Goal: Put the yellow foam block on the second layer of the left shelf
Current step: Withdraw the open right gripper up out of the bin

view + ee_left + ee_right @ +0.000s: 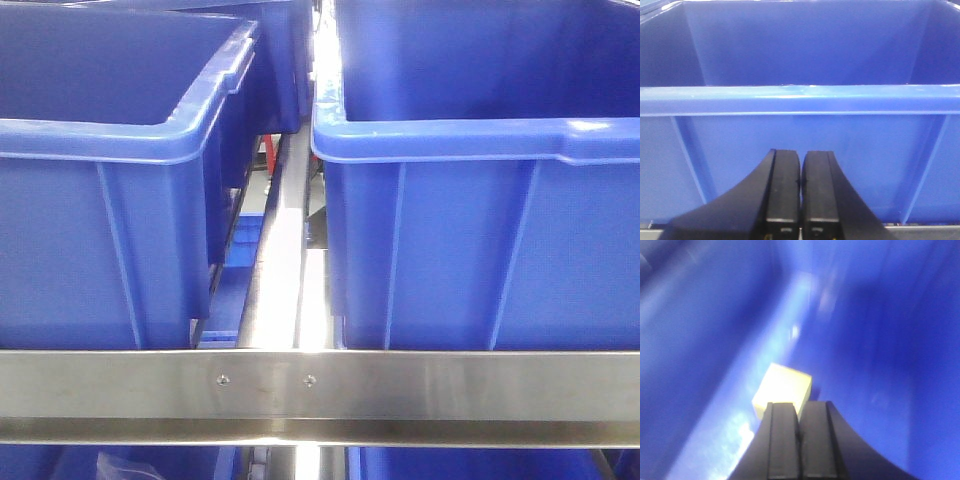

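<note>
Camera views show me two blue bins on a steel shelf rail, left gripper pressed closed and empty, right gripper closed just above the yellow foam block on a bin floor.

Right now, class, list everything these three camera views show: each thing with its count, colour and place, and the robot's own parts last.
Bins: two large ones, blue, side by side on the shelf in the front view, left bin and right bin; more blue plastic shows behind and below them.
Shelf rail: one, silver metal, running across the front below the bins.
Front-to-back rail: one, silver metal, in the gap between the two bins.
Foam block: one, pale yellow, lying on the floor of a blue bin, just ahead of the right gripper.
Left gripper: one, black, jaws together, empty, facing a blue bin's outer wall.
Right gripper: one, black, jaws together, inside a bin, not holding the block.
</note>
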Robot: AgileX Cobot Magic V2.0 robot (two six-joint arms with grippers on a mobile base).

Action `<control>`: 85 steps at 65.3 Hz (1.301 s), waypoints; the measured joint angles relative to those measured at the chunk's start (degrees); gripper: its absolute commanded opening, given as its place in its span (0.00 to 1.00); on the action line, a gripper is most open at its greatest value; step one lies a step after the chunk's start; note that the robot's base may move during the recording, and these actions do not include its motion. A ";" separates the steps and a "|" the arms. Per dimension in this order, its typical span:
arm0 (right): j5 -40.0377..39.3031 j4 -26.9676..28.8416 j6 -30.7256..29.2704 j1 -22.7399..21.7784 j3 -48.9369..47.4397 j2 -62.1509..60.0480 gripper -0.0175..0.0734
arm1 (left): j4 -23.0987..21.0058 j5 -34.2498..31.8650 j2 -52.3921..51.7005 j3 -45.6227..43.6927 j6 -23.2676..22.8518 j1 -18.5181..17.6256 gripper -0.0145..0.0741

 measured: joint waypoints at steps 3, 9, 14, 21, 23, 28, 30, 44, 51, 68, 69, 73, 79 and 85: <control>-0.82 0.00 0.00 0.00 2.16 -3.42 0.25 | 0.00 0.00 0.00 0.00 0.00 0.00 0.32; -1.81 0.00 0.00 0.00 5.64 -9.68 0.25 | 0.00 0.00 0.00 0.00 0.00 0.00 0.32; -2.04 0.00 0.00 0.00 7.78 -13.15 0.25 | 0.00 0.00 0.00 0.00 0.00 0.00 0.32; -2.07 0.00 0.00 0.00 9.64 -14.78 0.25 | 0.00 0.00 0.00 0.00 0.00 0.00 0.32; -2.07 0.00 0.00 0.00 9.86 -14.78 0.25 | 0.00 0.00 0.00 0.00 0.00 0.00 0.32; -2.07 0.00 0.00 0.00 10.10 -14.78 0.25 | 0.00 0.00 0.00 0.00 0.00 0.00 0.32; -2.17 0.00 0.00 0.00 10.10 -14.88 0.25 | 0.00 0.00 0.00 0.00 0.00 0.00 0.32; -2.63 0.00 0.00 -0.13 10.59 -15.45 0.25 | 0.00 0.00 0.00 0.00 0.00 0.00 0.32; -3.15 0.00 0.00 -1.93 12.82 -18.43 0.25 | 0.00 0.00 0.00 0.00 0.00 0.00 0.32; -4.23 0.00 0.00 -12.48 21.59 -31.01 0.25 | 0.00 0.00 0.00 0.00 0.00 0.00 0.32; -4.27 0.00 0.00 -12.92 22.07 -31.72 0.25 | 0.00 0.00 0.00 0.00 0.00 0.00 0.32; -4.36 0.00 0.00 -14.57 24.23 -34.87 0.25 | 0.00 0.00 0.00 0.00 0.00 0.00 0.32; -4.52 0.00 0.00 -15.86 27.71 -39.39 0.25 | 0.00 0.00 0.00 0.00 0.00 0.00 0.32; -5.27 0.00 0.00 -15.95 30.61 -40.29 0.25 | 0.00 -0.10 0.00 0.00 0.00 0.00 0.32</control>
